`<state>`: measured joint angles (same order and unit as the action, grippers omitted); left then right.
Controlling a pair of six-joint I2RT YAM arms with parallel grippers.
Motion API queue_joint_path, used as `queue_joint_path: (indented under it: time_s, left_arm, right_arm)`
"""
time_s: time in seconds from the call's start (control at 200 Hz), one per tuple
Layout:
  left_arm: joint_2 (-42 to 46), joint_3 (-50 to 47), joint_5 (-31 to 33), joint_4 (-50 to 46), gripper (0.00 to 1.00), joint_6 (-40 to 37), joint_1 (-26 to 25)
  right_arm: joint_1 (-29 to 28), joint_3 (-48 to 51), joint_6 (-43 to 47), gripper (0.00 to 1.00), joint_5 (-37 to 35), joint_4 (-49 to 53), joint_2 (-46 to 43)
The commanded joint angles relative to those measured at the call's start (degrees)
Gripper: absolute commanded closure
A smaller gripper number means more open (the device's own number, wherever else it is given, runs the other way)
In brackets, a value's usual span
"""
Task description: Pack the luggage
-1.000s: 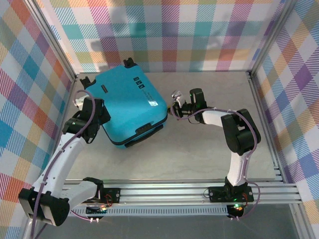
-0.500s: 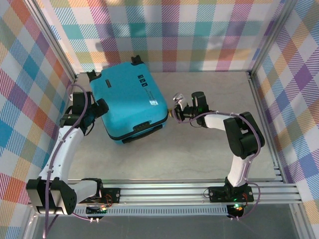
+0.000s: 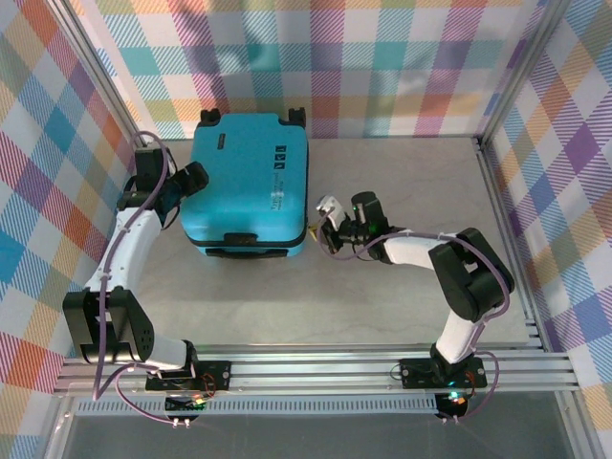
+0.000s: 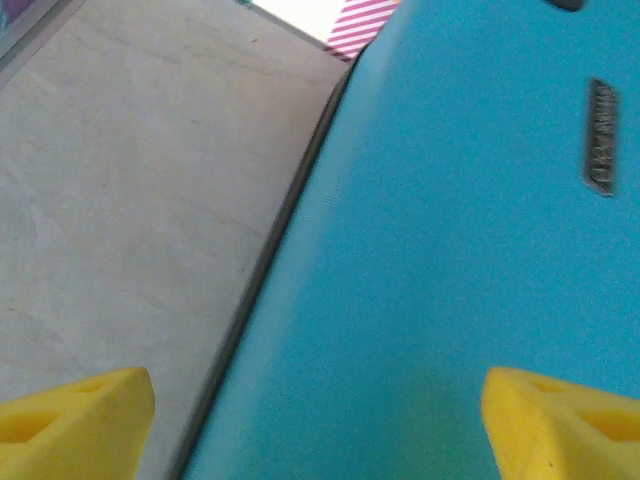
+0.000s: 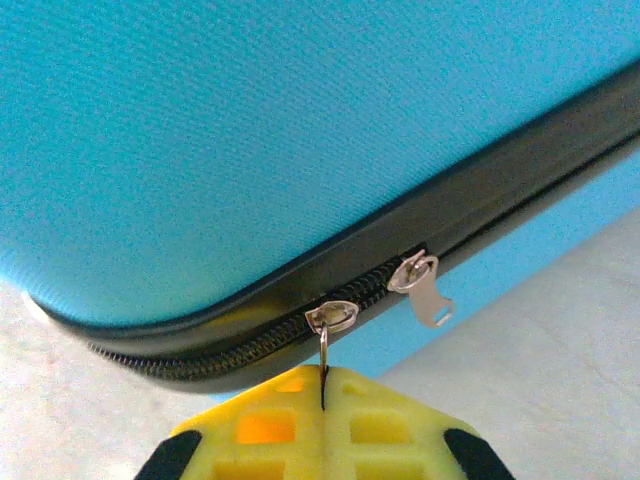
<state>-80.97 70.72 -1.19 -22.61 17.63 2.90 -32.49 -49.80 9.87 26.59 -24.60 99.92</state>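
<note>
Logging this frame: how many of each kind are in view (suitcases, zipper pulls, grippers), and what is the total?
suitcase: 1
zipper pull: 2
grippers: 2, the left gripper and the right gripper
Total: 5

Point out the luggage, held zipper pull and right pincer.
luggage (image 3: 251, 182): top external view, upper shell.
held zipper pull (image 5: 324, 350): right wrist view, thin shaft.
right pincer (image 5: 325, 395): right wrist view, between fingertips.
</note>
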Motion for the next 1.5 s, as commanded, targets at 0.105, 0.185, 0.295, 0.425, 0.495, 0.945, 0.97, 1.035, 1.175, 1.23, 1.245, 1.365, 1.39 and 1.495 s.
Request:
queue_joint_path:
  time_s: [0.105, 0.185, 0.295, 0.425, 0.495, 0.945, 0.97, 1.035, 1.175, 1.23, 1.245, 1.365, 1.39, 1.495]
  left_arm:
    - [6.51, 4.06, -2.75, -1.33, 0.15, -0.99, -5.69]
    - [6.63, 4.25, -0.61, -1.58, 0.15, -0.94, -11.08]
    - [4.97, 4.04, 1.89, -2.09, 0.16, -0.98, -17.04]
    - [1.63, 4.11, 2.93, -4.28, 0.17, -0.15, -18.95]
    - [0.16, 3.86, 3.87, -5.35, 0.17, 0.25, -19.15]
    - [-1.81, 1.65, 6.28, -7.45, 0.19, 0.09, -19.16]
    - [-1.63, 1.83, 6.44, -7.53, 0.19, 0.0, -19.16]
    - [-1.4, 2.67, 6.66, -8.09, 0.19, -0.35, -19.16]
    - [-0.43, 4.0, 6.91, -8.37, 0.18, -1.48, -19.16]
    - [-0.11, 5.08, 7.72, -9.59, 0.18, -1.75, -19.2]
    - [0.01, 5.38, 7.9, -9.98, 0.18, -1.91, -19.16]
    - [2.1, 6.28, 8.64, -10.96, 0.17, -2.81, -19.27]
    - [2.65, 6.33, 8.69, -10.88, 0.17, -3.06, -19.24]
    - [4.13, 6.78, 8.96, -10.97, 0.16, -3.48, -19.24]
  right_arm:
    - [-3.19, 1.4, -0.59, 1.0, 4.35, -4.11, -2.64]
    - [-3.19, 1.29, -0.73, 1.0, 4.08, -4.05, -2.08]
    - [-3.19, 1.23, -0.86, 1.0, 2.78, -4.22, -1.49]
    - [-2.8, -0.11, -0.9, 1.0, 0.39, -3.07, -0.8]
    - [-2.16, -1.51, -1.46, 1.0, -1.05, -2.42, 0.05]
    - [-0.21, -8.25, -7.35, 1.0, -9.1, 2.19, 4.2]
    - [-0.2, -8.02, -7.28, 1.0, -9.16, 2.09, 3.99]
    - [-0.12, -7.6, -7.16, 0.92, -9.53, 2.66, 3.13]
    - [1.14, -5.11, -9.11, 0.75, -12.56, 3.29, -1.37]
    - [2.25, -4.37, -10.61, 0.65, -12.61, 4.28, -3.4]
    - [2.52, -4.3, -10.83, 0.63, -12.43, 4.76, -3.98]
    - [2.98, -3.22, -10.94, 0.54, -13.58, 7.97, -8.54]
    - [3.11, -2.91, -11.09, 0.54, -14.21, 8.32, -9.43]
    - [3.05, -2.34, -11.68, 0.52, -15.46, 10.4, -12.68]
